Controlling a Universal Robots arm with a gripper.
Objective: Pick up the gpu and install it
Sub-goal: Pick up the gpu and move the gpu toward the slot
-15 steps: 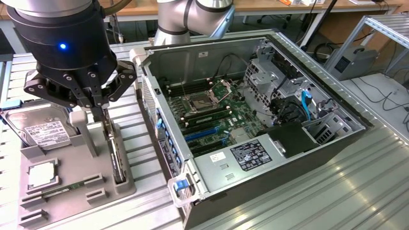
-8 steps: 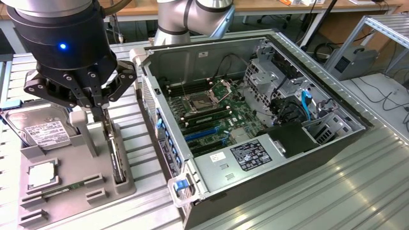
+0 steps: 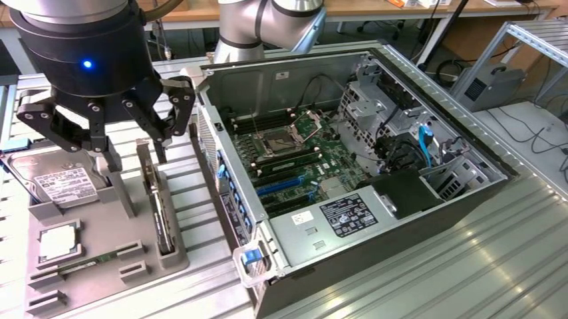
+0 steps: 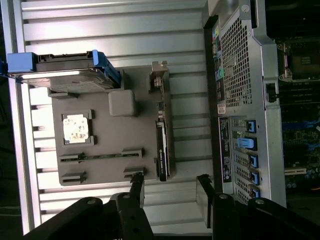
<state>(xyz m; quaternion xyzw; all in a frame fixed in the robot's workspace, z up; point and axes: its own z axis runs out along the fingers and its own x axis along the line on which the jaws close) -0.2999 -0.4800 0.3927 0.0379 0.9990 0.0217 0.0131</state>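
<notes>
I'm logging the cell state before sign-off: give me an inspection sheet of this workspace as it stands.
Surface: ribbed metal table carrying a gray tray beside an open computer case.
Job's things: gpu stands on edge in its tray slot, not installed.
Clutter: hard drive, processor and memory stick in the tray.
Grippers: gripper open above the tray, holding nothing.
Cables: blue cable and black cables inside the case.
Surroundings: wooden workbench behind, metal frame at the exterior view's right.

Bright light glares off the ribbed table (image 4: 115, 20).
</notes>
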